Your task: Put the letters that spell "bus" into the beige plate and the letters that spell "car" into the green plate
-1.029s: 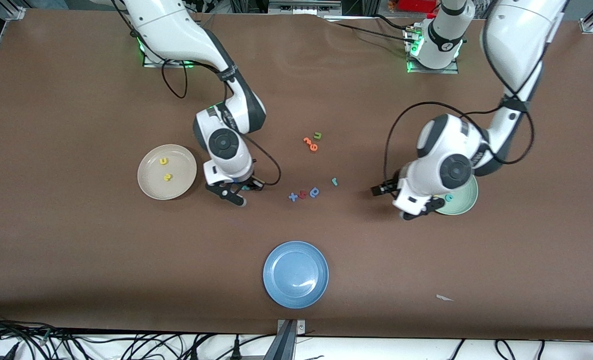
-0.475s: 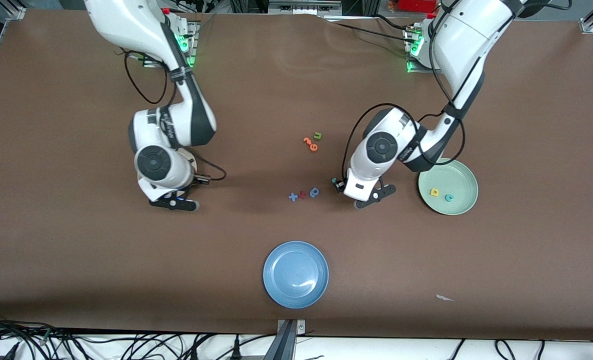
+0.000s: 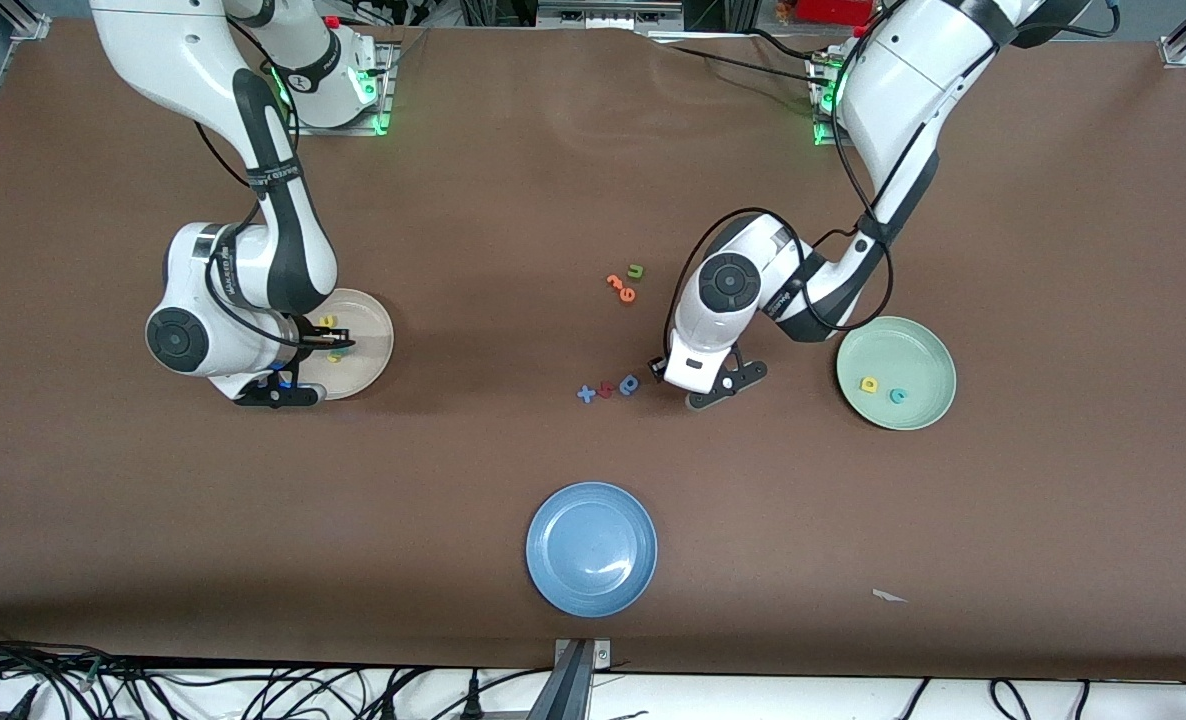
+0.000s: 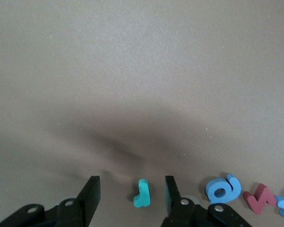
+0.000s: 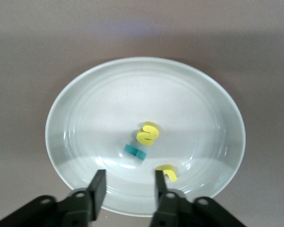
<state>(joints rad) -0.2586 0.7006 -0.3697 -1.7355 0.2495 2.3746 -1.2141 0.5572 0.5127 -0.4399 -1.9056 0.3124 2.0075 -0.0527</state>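
The beige plate holds a yellow s, a yellow u and a teal b. My right gripper hangs open over the plate's rim, holding nothing. At mid-table my left gripper is low and open, one finger on each side of the teal r, neither touching it. The green plate, toward the left arm's end, holds a yellow a and a teal c.
Beside the teal r lie a blue rounded letter, a red letter and a blue x. Two orange letters and a green u lie farther from the camera. A blue plate sits near the front edge.
My right arm swung from mid-table to the beige plate and opened; the teal b now lies in the plate. My left arm moved from the green plate to the teal r, its jaws narrowing.
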